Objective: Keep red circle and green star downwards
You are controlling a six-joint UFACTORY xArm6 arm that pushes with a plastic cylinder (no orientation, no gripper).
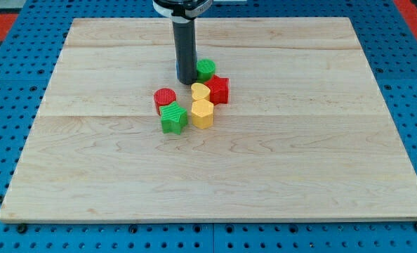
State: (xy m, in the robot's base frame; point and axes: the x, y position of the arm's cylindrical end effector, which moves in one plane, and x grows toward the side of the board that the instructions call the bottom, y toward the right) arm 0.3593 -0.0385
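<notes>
Counted on the worktop [321, 176]: two red blocks [165, 98] [219, 89], two green [173, 117] [206, 69], two yellow [201, 91] [202, 113], a blue sliver [177, 70] behind one rod

Just 1 plain dark grey rod, smooth and round, with a white and black collar up top; my tip [187, 81] is blunt.

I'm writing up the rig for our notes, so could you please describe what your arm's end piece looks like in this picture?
Only the lower end of my arm shows. It ends in a straight, dark grey to black cylindrical rod, plain and unmarked, running down to my tip. At the view's top the rod joins a wider round collar, white with a dark band, cut off by the frame. No cables, labels or fingers are visible.
</notes>
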